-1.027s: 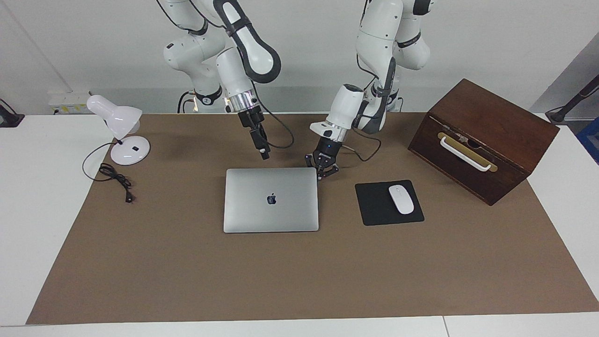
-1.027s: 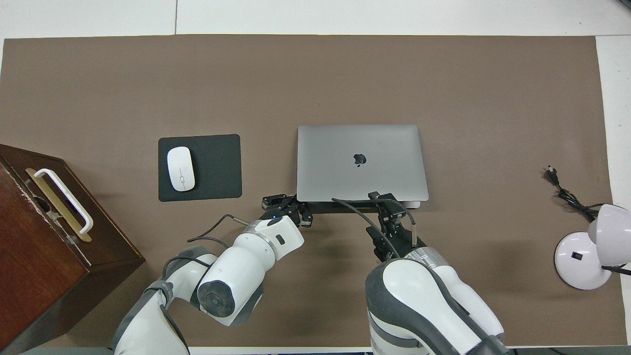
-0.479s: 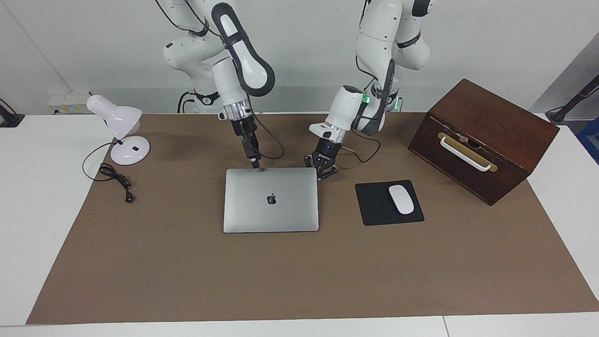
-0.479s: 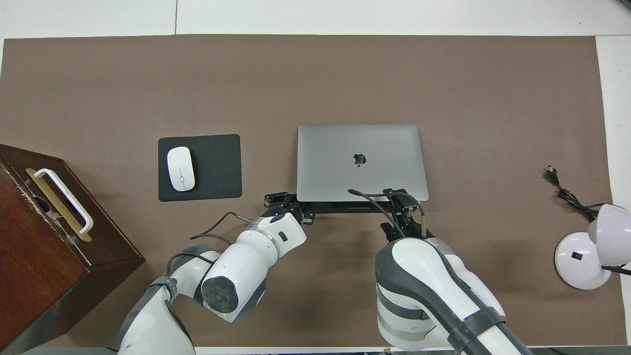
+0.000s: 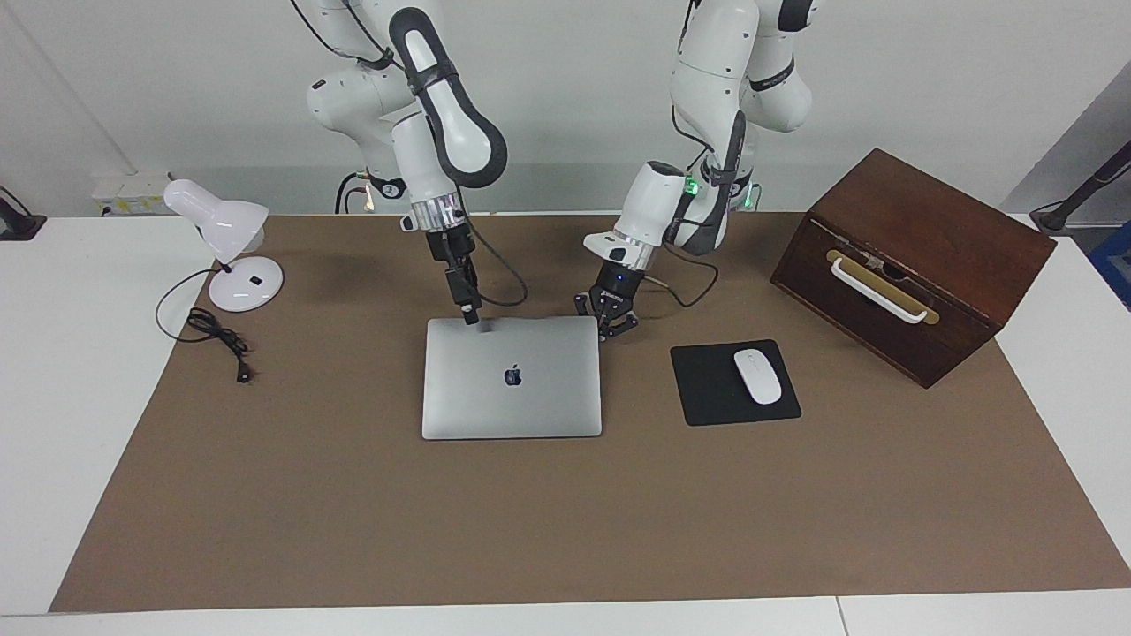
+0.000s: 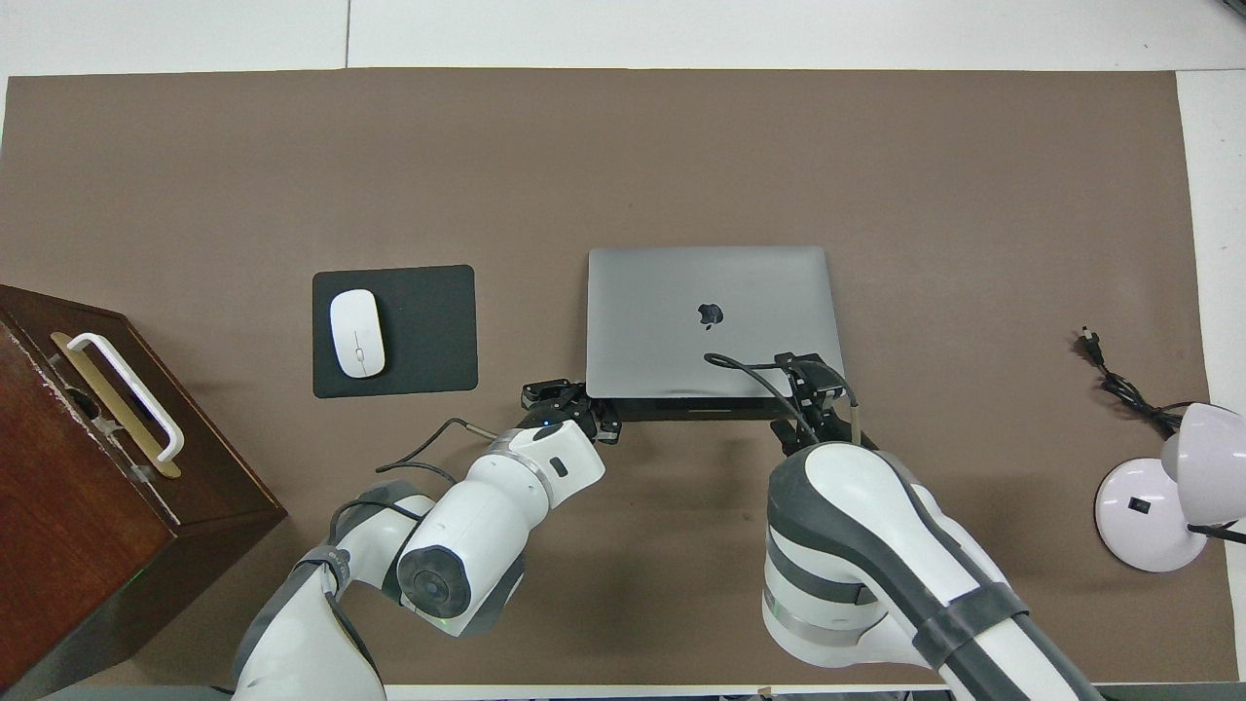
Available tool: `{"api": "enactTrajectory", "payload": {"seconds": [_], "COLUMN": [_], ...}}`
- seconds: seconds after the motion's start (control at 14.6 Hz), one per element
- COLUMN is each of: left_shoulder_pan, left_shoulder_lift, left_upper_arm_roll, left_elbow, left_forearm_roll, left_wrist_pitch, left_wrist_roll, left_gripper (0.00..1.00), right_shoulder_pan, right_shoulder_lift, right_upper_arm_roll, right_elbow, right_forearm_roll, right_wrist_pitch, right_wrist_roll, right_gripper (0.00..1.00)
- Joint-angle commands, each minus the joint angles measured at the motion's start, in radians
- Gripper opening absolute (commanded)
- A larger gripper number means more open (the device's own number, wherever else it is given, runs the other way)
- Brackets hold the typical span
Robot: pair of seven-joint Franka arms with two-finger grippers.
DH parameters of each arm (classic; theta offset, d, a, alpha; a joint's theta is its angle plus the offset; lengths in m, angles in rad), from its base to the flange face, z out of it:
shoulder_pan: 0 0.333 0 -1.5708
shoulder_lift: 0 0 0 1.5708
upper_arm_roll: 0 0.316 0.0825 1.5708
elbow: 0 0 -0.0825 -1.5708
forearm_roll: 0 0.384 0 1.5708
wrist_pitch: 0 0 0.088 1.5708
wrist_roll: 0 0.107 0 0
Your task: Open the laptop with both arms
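Brown mat covers the tabletop (image 5: 565, 530); white wall at the robots' end. Laptop (image 5: 512, 389) lies flat at mid-mat, lid partly open, logo up; in the overhead view a dark strip shows along its edge nearest the robots.

Left tool (image 5: 611, 320): low, just off the laptop corner nearest the robots on the left arm's side; fingertips together, links splayed, nothing held. Contact w/ the case: can't tell.

Right tool (image 5: 468, 311): pointing steeply down at the other robot-side corner, tip at or on the lid edge. Fingers apart or together: can't tell. Nothing visibly gripped.

Judgement: step in hand = right tool opening the lid further, left tool at the base. Lid already partly raised.

How to do it well (est.):
- One tool pins the base, the other works the lid; thin alu case will likely slide on the mat if pushed sideways w/o a hold-down.
- Press straight down, light; a slanted push skates the whole laptop away from the robots.
- Lifting tip should catch under the lid lip only, not the base, then go up in an arc about the hinge.
- Watch the right arm's cable (image 6: 750, 375), draped over the lid.

Nearby, not involved: mouse (image 5: 758, 376) on black pad (image 5: 707, 389), wooden box (image 5: 919, 265), desk lamp (image 5: 225, 247).
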State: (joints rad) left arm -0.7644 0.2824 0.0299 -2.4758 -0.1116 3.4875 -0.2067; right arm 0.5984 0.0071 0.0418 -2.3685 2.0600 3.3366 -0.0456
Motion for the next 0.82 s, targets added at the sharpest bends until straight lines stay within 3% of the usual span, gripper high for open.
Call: {"api": "enactTrajectory", "payload": {"seconds": [0.0,0.75], "left_shoulder_pan": [0.004,0.0], "left_shoulder_lift": [0.035,0.038], "left_upper_arm_roll": [-0.004,-0.004], "left_elbow": [0.02,0.018], "left_forearm_roll": [-0.022,-0.022], "left_wrist_pitch": [0.016,0.016], "left_wrist_roll": [0.021,0.026], "left_gripper": [0.0,0.0], "right_shoulder_pan": [-0.04,-0.057], "right_shoulder_lift": [0.027,0.062], "right_upper_arm_roll": [0.004,0.003], "right_elbow": [0.037,0.118], "right_forearm_roll": [0.028,0.022], "right_wrist_pitch": [-0.009,-0.025], "right_wrist_roll": [-0.077,-0.137], "right_gripper": [1.0,1.0]}}
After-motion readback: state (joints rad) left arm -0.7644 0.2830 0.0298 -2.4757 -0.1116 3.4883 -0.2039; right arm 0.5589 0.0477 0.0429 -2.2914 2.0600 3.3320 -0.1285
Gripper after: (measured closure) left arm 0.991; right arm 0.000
